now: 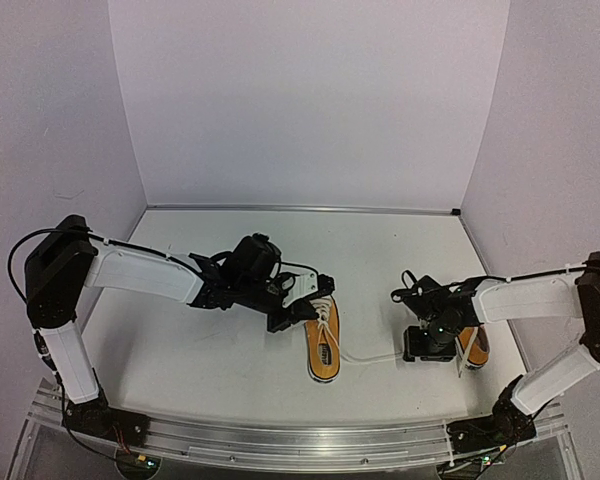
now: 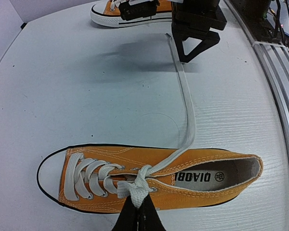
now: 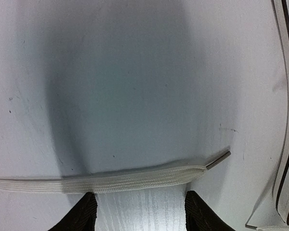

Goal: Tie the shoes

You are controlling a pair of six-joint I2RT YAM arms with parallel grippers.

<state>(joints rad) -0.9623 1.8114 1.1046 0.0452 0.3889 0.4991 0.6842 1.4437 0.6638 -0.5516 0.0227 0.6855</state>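
One orange shoe [image 1: 323,340] [image 2: 192,180] lies in the middle of the table with its toe toward the back wall. My left gripper [image 2: 137,201] [image 1: 300,312] is shut on a white lace [image 2: 135,190] right at the crossed knot over the tongue. The other lace end [image 2: 187,106] [image 3: 111,179] runs flat across the table to my right gripper [image 3: 142,214] [image 1: 427,345]. That gripper is open just above the table. The lace's tip and aglet [image 3: 217,160] lie just past its fingertips [image 3: 84,211], with nothing between them. The second shoe [image 1: 472,345] [image 2: 111,12] sits beside the right gripper, mostly hidden.
White walls close in the table [image 1: 200,360] on the left, back and right. An aluminium rail [image 1: 280,435] [image 2: 279,96] runs along the near edge. The second shoe's white sole [image 3: 286,144] stands close on the right of the right gripper.
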